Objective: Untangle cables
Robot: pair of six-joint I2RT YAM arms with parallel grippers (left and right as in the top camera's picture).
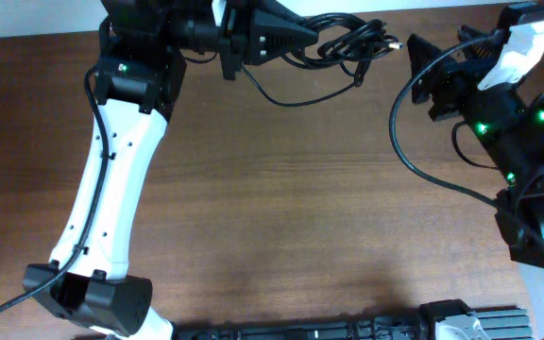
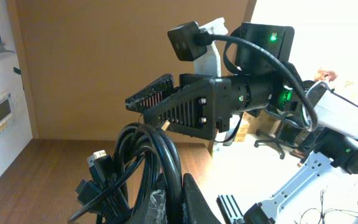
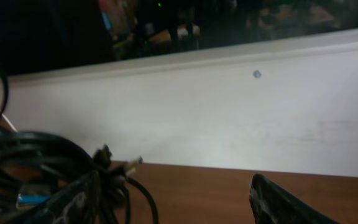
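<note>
We see one wooden bench (image 1: 281, 198) from above, with two robot arms and one bundle of thin black cables (image 1: 352, 40). We cannot count the separate cords, because they coil over one another.

The bundle is held high above the bench, a little right of its middle. The left gripper (image 1: 312, 38) holds it, with its jaws closed on the coil. One loose strand (image 1: 291, 96) curves out of the bundle toward the near edge. One light-tipped plug (image 1: 395, 42) points toward the far right corner.

The right gripper (image 1: 416, 66) is near that corner, facing the bundle, just beside the plug and apart from it. Its jaws are spread wide and hold nothing.

Only the overhead view shows much of both arms and the small gap between the plug and the right gripper.

Only the left wrist view shows the coil close up, thick and glossy, rising from between that gripper's own fingers. Two dark plug ends (image 2: 89, 160) hang at the coil's side, and the right gripper faces us with a ribbed finger.

The right wrist view shows the right gripper's open jaws, with the bundle beside one finger. We cannot tell whether the bundle touches that finger. This view also shows a small blue part (image 3: 33, 200) among the cords that no other view shows.
</note>
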